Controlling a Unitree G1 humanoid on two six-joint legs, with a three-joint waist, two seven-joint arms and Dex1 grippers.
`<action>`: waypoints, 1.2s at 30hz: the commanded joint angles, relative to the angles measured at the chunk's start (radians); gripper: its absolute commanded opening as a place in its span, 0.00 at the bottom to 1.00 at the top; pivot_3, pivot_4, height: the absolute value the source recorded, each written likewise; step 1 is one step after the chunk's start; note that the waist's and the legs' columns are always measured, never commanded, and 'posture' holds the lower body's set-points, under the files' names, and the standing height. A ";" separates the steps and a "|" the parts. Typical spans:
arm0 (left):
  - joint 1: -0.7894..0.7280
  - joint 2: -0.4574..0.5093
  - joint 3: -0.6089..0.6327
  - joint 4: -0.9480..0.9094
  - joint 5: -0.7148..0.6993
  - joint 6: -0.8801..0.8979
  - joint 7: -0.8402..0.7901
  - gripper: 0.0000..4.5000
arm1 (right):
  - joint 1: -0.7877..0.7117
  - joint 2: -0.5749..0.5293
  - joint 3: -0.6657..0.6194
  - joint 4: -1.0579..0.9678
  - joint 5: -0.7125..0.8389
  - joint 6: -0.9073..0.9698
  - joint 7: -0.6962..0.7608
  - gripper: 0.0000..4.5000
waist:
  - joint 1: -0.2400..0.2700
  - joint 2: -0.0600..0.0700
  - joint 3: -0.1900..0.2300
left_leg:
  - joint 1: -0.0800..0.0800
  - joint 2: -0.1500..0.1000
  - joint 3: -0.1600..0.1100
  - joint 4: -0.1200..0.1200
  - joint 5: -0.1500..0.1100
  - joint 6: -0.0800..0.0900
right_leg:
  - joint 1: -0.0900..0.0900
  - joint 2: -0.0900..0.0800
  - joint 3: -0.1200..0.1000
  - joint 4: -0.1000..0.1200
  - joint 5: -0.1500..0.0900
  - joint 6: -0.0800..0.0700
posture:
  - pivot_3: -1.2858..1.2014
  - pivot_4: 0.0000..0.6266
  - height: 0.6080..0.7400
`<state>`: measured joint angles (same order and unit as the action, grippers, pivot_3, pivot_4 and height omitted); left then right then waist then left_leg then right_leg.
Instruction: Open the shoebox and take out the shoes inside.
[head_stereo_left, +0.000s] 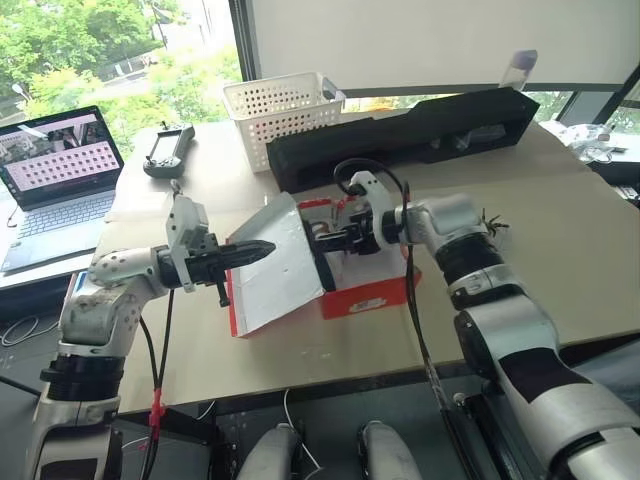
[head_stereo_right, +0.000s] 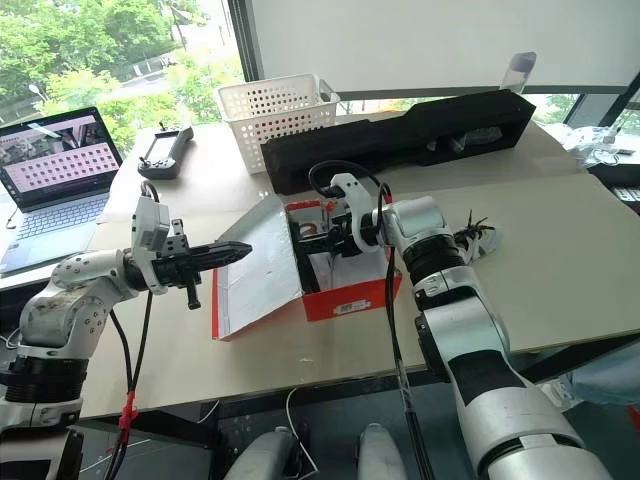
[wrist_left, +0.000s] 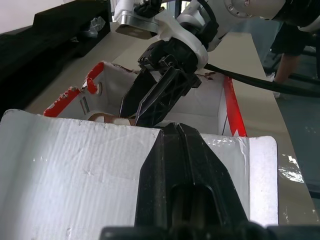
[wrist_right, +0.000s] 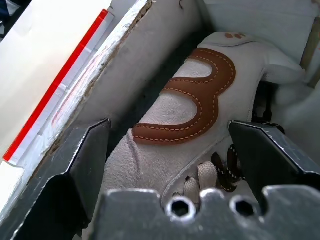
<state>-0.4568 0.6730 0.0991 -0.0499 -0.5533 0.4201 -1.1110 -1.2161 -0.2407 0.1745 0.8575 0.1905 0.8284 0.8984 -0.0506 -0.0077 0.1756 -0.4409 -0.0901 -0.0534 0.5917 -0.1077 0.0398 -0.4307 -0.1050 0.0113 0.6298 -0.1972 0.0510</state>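
The red shoebox lies open in the middle of the table, its lid tipped up toward my left with the pale inside showing. My left gripper is shut, with its tip against the inside of the lid. My right gripper reaches down into the box, open. In the right wrist view its fingers stand on either side of a cream shoe with brown stitched trim and dark laces, without closing on it. The other shoe lies on the table to the right of the box, partly behind my right arm.
A white perforated basket and a long black tray stand behind the box. A laptop and a grey controller sit at the far left. The table's front edge runs close below the box.
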 joint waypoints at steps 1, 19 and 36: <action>0.000 0.004 0.021 -0.031 -0.017 -0.002 0.004 0.00 | 0.007 0.031 0.028 0.039 -0.051 -0.042 -0.024 0.99 | -0.002 0.000 0.000 | 0.001 0.000 0.000 0.000 0.000 0.000 | 0.001 0.000 0.000 0.000 0.000 0.000 | 0.52 0.24 0.99; -0.011 0.004 0.017 -0.015 -0.007 -0.009 0.003 0.00 | 0.061 0.028 0.068 0.143 -0.165 -0.141 -0.036 0.49 | -0.016 -0.004 -0.014 | 0.017 0.001 -0.001 -0.002 -0.001 -0.001 | 0.011 -0.002 0.001 0.000 -0.009 0.002 | 0.52 0.24 0.99; -0.016 0.007 0.012 -0.005 0.000 -0.009 0.000 0.00 | 0.045 -0.006 -0.004 0.049 -0.129 -0.097 -0.033 0.01 | -0.011 -0.005 -0.020 | 0.016 0.001 -0.001 -0.003 -0.001 -0.002 | 0.010 -0.004 0.001 0.000 -0.011 0.000 | 0.52 0.24 0.99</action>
<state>-0.4565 0.6718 0.0989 -0.0443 -0.5517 0.4198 -1.1097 -1.1986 -0.2232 0.1727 0.9099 0.0814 0.6876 0.8992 -0.0620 -0.0124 0.1559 -0.4252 -0.0893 -0.0547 0.5889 -0.1088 0.0383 -0.4206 -0.1090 0.0119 0.6300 -0.2079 0.0511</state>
